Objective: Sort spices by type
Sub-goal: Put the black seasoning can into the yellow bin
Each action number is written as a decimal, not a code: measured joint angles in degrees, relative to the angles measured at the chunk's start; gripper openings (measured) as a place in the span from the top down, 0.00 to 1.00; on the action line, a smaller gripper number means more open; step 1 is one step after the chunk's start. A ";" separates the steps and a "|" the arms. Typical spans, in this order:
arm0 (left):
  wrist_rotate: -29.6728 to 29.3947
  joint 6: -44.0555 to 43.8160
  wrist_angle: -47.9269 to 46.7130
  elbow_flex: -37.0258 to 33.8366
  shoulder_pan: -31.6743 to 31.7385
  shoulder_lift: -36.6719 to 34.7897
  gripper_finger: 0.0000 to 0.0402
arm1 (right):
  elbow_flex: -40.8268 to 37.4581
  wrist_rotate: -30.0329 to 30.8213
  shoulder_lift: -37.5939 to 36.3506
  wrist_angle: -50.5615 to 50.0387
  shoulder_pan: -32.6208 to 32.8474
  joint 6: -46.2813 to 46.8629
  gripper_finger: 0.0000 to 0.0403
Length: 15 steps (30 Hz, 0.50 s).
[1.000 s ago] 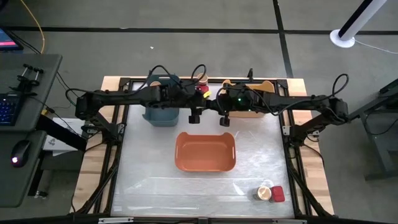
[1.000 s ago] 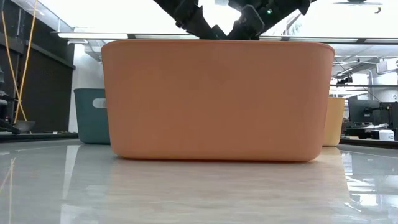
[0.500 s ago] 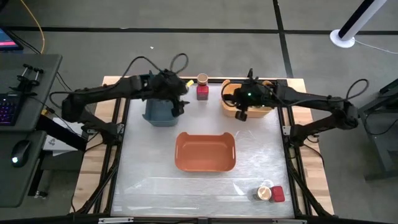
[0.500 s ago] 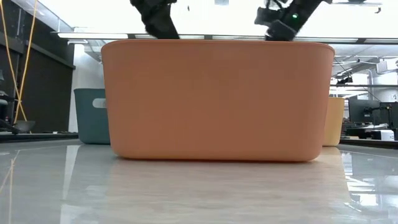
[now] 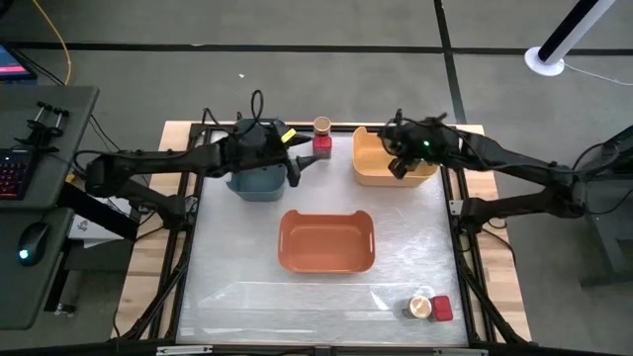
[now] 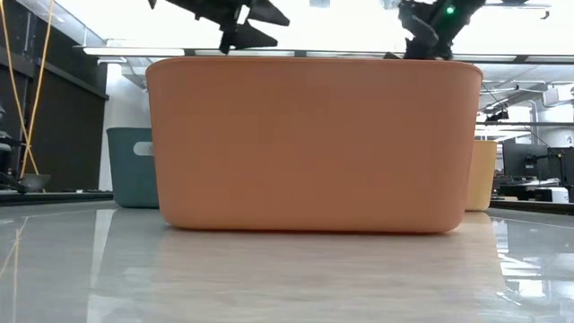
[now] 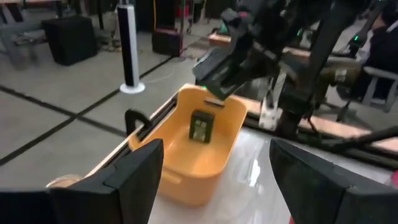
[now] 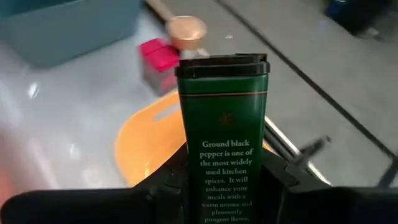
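Observation:
My right gripper hangs over the yellow bin at the table's far right, shut on a dark green black-pepper tin. My left gripper is open with nothing between its fingers, beside the blue bin's right side. In the left wrist view a dark tin shows inside the yellow bin under the right gripper; whether it is the held one I cannot tell. A red tin and a tan-lidded jar stand at the far edge. Another jar and red tin sit near right. My right gripper pinches the dark green tin between its two fingers, one on each broad side of the tin's lower part. The lidded end sticks out past the fingers. The tin is lifted clear above the yellow bin.
An orange bin sits in the middle of the table and fills the low view. Blue bin far left, yellow bin far right. Bare tabletop lies along the near side. A desk with keyboard and mouse stands off the table's left.
A second ago both grippers stood close together over the far middle, between the blue and yellow bins. They have drawn apart: the left toward the table's left beside the blue bin, turning level; the right toward the right and far edge, over the yellow bin.

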 joint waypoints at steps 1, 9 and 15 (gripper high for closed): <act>-0.02 -0.25 0.33 0.21 -0.22 0.72 0.31 | -2.43 1.53 -1.63 1.42 0.00 2.80 0.76; -0.04 -4.54 -0.02 0.60 -1.96 3.80 0.31 | -23.87 15.63 -10.76 18.78 0.52 29.49 0.76; -0.10 -4.72 -0.20 0.60 -1.93 3.86 0.31 | -26.82 20.04 -3.94 26.82 0.24 34.88 0.76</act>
